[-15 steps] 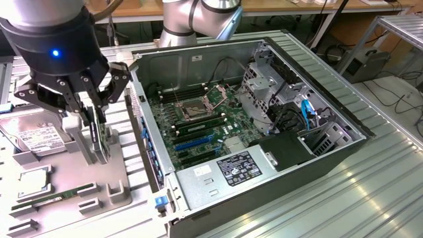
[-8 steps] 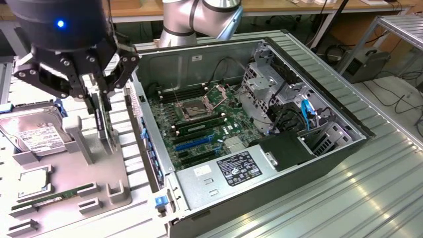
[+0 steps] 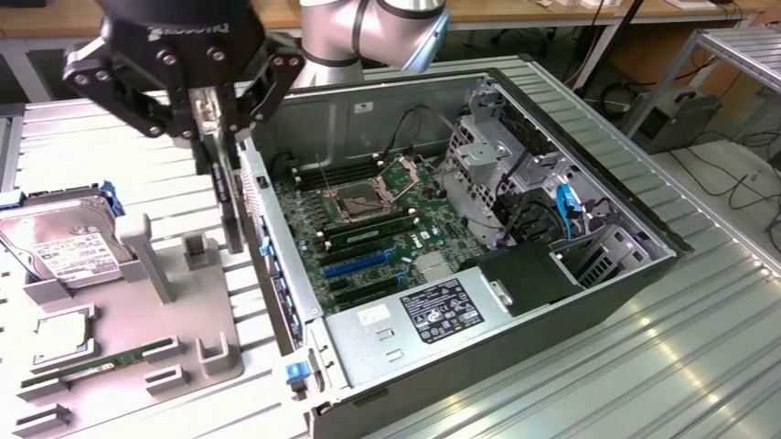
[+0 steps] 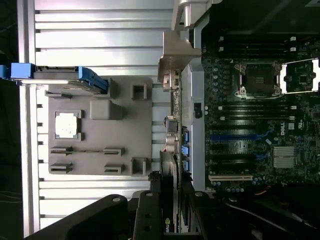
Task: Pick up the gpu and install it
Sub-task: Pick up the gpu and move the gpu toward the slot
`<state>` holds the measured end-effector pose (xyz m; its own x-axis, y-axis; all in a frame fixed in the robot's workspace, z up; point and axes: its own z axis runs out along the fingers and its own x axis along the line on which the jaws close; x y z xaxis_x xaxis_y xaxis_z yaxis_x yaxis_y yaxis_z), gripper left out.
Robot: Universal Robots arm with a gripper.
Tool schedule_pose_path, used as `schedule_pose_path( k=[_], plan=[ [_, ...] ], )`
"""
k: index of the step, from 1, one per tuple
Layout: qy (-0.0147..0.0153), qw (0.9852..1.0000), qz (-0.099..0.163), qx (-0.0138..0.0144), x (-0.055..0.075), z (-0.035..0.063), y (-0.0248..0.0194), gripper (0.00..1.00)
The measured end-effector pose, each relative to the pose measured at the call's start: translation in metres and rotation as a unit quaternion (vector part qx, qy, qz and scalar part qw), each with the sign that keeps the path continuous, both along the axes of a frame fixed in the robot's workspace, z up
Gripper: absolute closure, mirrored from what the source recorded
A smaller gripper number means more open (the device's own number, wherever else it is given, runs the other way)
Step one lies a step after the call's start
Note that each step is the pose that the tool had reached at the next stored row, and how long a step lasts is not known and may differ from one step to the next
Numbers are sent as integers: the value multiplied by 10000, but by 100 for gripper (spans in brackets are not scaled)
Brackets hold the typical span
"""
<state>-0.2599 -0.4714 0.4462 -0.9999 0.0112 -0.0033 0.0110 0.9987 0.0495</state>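
The end effector (image 3: 210, 123) is clamped on the gpu (image 3: 230, 206). The card hangs upright and edge-on just past the edge of the gray tray (image 3: 146, 311), just beside the side wall of the open computer case (image 3: 586, 306). A hard drive (image 3: 55, 242) rests on the tray.

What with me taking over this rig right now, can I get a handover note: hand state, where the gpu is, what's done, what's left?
Hand: shut on the gpu, gripping its top edge.
Card: hangs upright, lifted off the grey parts tray, beside the wall of the open computer case on the tray side, not over the motherboard.
Done: pickup.
Left: the card is not seated; the blue slots on the motherboard look free.
Hard drive and memory stick lie on the tray.
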Motion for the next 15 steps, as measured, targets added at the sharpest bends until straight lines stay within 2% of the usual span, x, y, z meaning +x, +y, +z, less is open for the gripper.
schedule_pose_path(
  k=[3,8,12,15],
  plan=[
    [48,10000,0,0,132,36,-1,74],
    [106,9999,0,-1,377,39,-1,74],
    [118,9999,0,-1,588,29,-1,74],
    [122,9999,0,-3,778,-15,0,74]
  ],
)
